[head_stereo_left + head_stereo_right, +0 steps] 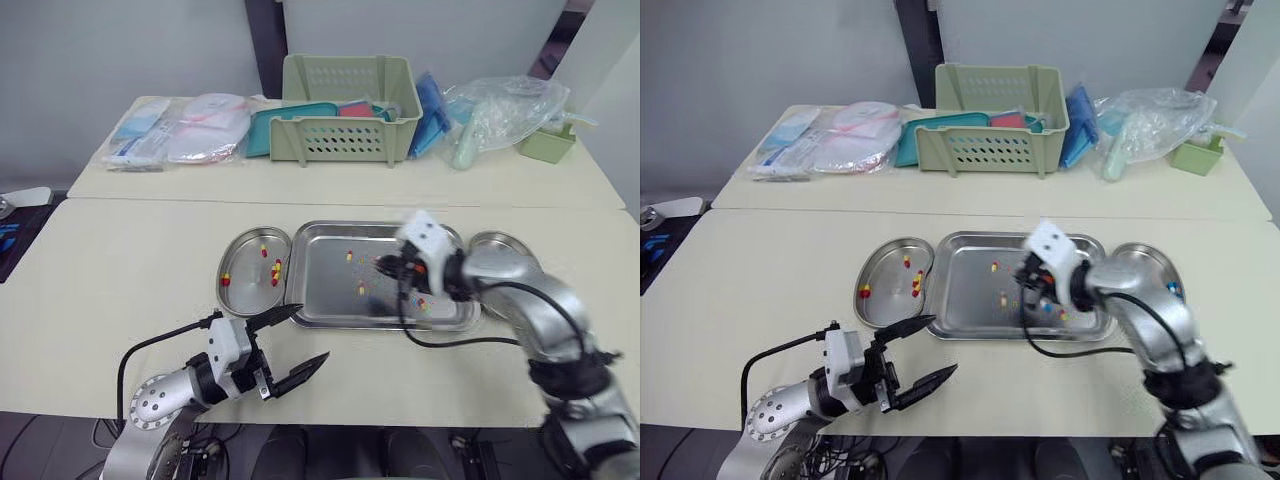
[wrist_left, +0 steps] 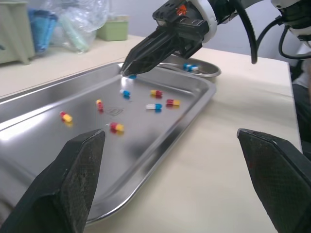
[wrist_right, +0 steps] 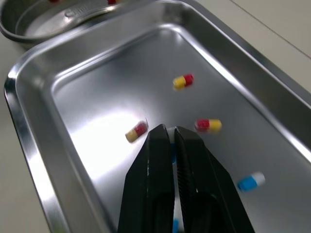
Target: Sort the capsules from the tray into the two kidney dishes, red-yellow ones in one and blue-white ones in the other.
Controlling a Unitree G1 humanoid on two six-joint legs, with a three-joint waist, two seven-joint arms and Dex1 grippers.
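R gripper [image 3: 169, 131] tight on blue-white capsule [image 2: 132, 76] in tray [image 3: 97, 92]; L gripper [image 1: 312, 333] spread wide

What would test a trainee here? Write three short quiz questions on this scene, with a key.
1. True or false: the left end effector is open.
2. What colour are the capsules in the kidney-shaped steel dish on the robot's left? A) red-yellow B) blue-white C) green
3. Fill in: the right end effector points down into the rectangular steel ____.
Key: 1 true; 2 A; 3 tray.
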